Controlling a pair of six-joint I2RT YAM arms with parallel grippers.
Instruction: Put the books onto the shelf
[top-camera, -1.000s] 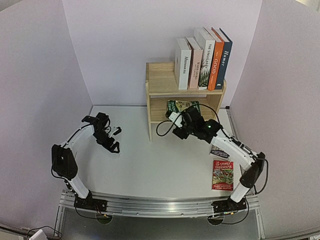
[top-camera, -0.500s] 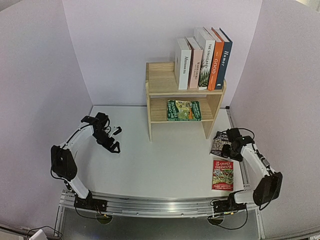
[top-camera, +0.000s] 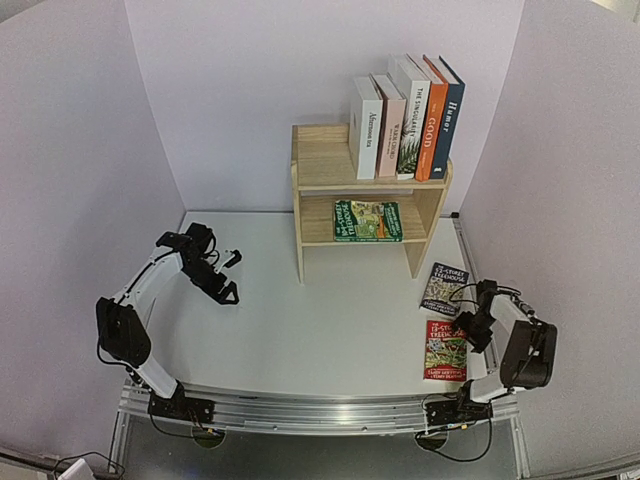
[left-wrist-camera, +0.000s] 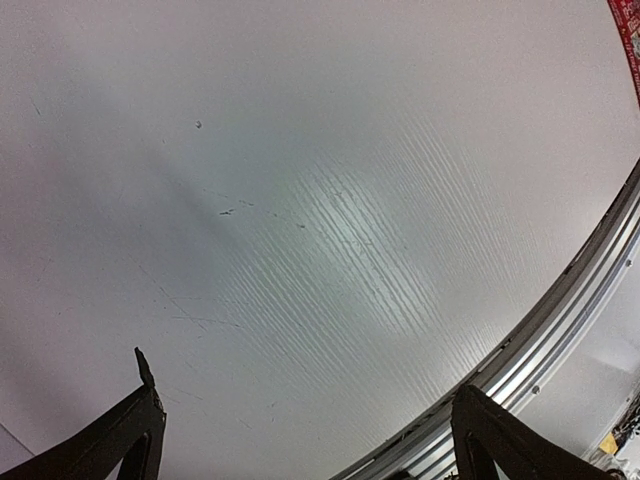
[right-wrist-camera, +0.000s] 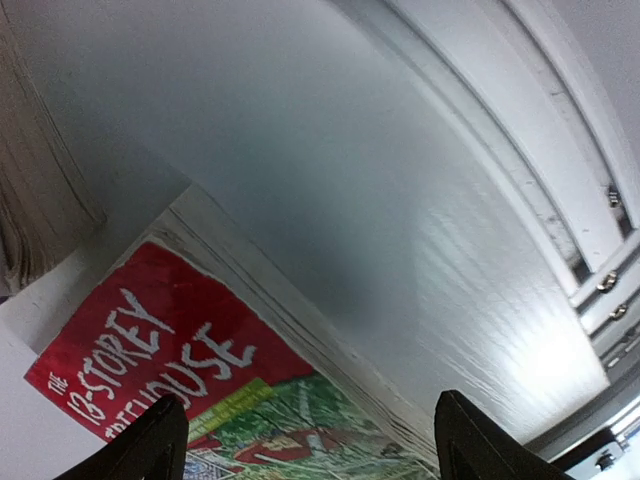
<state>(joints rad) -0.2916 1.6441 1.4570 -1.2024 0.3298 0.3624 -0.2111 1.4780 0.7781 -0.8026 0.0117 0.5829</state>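
Black fingers of R gripper (right-wrist-camera: 308, 400) are seen spread wide, nothing gripped btwn them. They are held close over the red Treehouse paperback (right-wrist-camera: 200, 370), its title corner and page edge framed under the jaws; contact can't be told. In the top view R gripper (top-camera: 472, 325) is placed btwn that red paperback and the dark Treehouse paperback (top-camera: 444, 288), both laid flat on the table (top-camera: 320, 330), R side, near the shelf's foot.

L gripper (left-wrist-camera: 305, 400) is likewise opened fully and empty, pointed at bare tabletop w/ the metal rail (left-wrist-camera: 560, 310) at the edge. From above it is found well L of the shelf (top-camera: 320, 160).

On the lower tier a green Treehouse paperback (top-camera: 367, 220) is set cover-out; flat or propped can't be told. On the top tier five books are stood at the R end, spines out: "Afternoon tea" (top-camera: 367, 128), pink-flower (top-camera: 390, 125), palm-leaf (top-camera: 410, 115), orange "GOOD" (top-camera: 430, 118), dark blue "Humor" (top-camera: 448, 115).
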